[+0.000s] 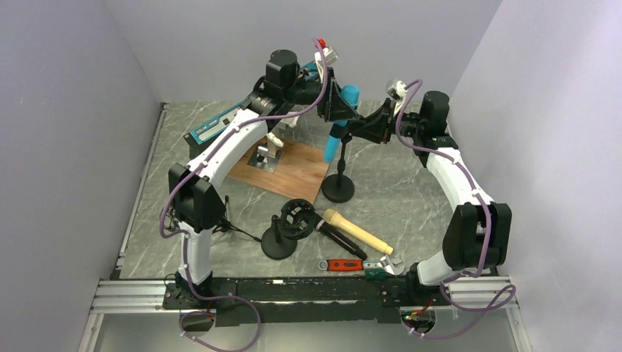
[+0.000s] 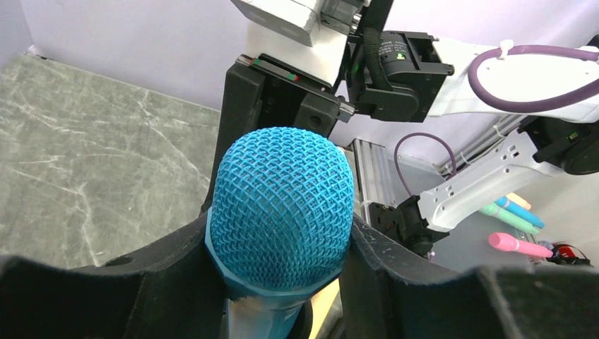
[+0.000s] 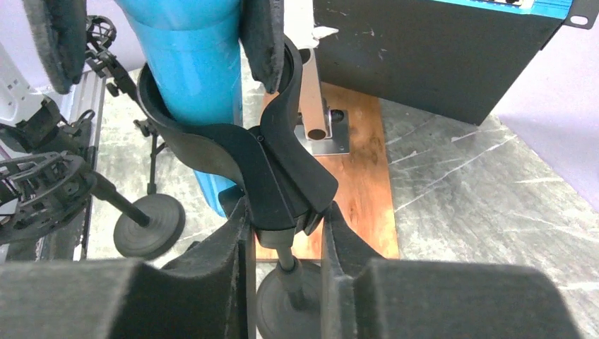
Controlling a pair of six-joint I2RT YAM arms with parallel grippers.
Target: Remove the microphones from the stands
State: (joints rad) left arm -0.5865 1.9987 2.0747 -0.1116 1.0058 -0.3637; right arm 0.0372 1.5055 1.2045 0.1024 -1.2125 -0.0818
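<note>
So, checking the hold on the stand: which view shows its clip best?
Right wrist: the clip fills the frame, cradling the blue microphone, right gripper shut on its base. Top view shows it tiny; left wrist hides it behind the microphone head.

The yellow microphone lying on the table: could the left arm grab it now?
Probably not as things stand. The left gripper is closed around the blue microphone on its stand, so it's occupied. The yellow microphone lies in the open, nothing on top of it.

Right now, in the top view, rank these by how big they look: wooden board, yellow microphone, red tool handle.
1. wooden board, largest
2. yellow microphone
3. red tool handle, smallest
All three lie on the table, so nearness hardly matters.
</note>
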